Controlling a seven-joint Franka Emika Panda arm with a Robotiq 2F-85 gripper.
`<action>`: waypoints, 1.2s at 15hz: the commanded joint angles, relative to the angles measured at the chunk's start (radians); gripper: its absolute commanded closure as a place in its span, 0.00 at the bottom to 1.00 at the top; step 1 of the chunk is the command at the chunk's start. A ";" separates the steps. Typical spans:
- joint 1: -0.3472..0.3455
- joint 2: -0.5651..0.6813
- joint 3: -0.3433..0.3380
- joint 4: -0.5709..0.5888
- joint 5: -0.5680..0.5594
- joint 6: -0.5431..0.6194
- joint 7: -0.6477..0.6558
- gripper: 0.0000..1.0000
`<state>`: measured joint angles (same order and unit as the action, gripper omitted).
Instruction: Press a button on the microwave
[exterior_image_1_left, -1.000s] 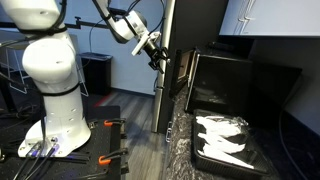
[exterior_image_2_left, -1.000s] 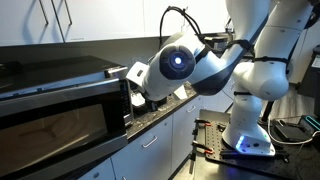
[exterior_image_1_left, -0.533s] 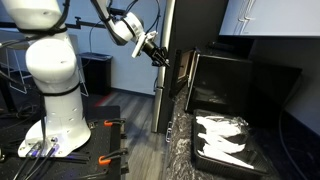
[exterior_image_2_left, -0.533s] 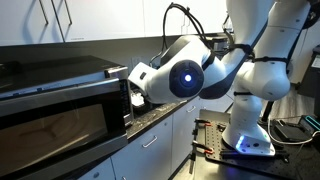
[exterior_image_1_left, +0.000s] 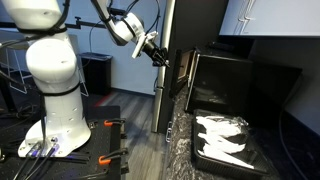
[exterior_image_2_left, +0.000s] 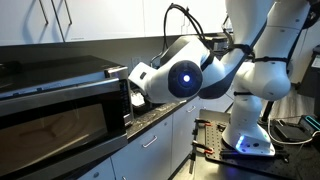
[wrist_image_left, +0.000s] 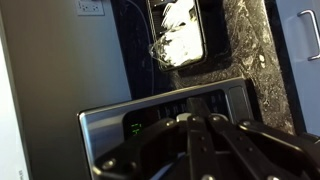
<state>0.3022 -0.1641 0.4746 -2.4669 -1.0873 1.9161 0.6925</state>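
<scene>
The microwave is a big black box on the dark speckled counter, and its door glass faces the camera in an exterior view. In the wrist view its control panel fills the lower half, with a green display lit at the left. My gripper is shut with nothing held, its two fingers pressed together. The tips point at the button rows in the middle of the panel. In both exterior views the gripper hangs just off the panel end of the microwave. Whether the tips touch a button cannot be told.
A black tray of bagged white things lies on the counter beside the microwave. White cabinet fronts run below the counter. The arm's white base stands on a raised plate with clamps. A dark wall panel rises behind the microwave.
The jaws have closed from part open to fully shut. The wrist turned and shifted slightly toward the microwave's panel, and is moving slowly now.
</scene>
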 joint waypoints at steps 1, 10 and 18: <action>0.013 0.032 -0.048 -0.012 -0.064 0.044 0.021 1.00; 0.010 0.103 -0.108 -0.029 -0.274 0.129 0.123 1.00; -0.003 0.162 -0.146 -0.022 -0.418 0.179 0.270 1.00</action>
<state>0.3022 -0.0119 0.3497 -2.4896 -1.4472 2.0561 0.9104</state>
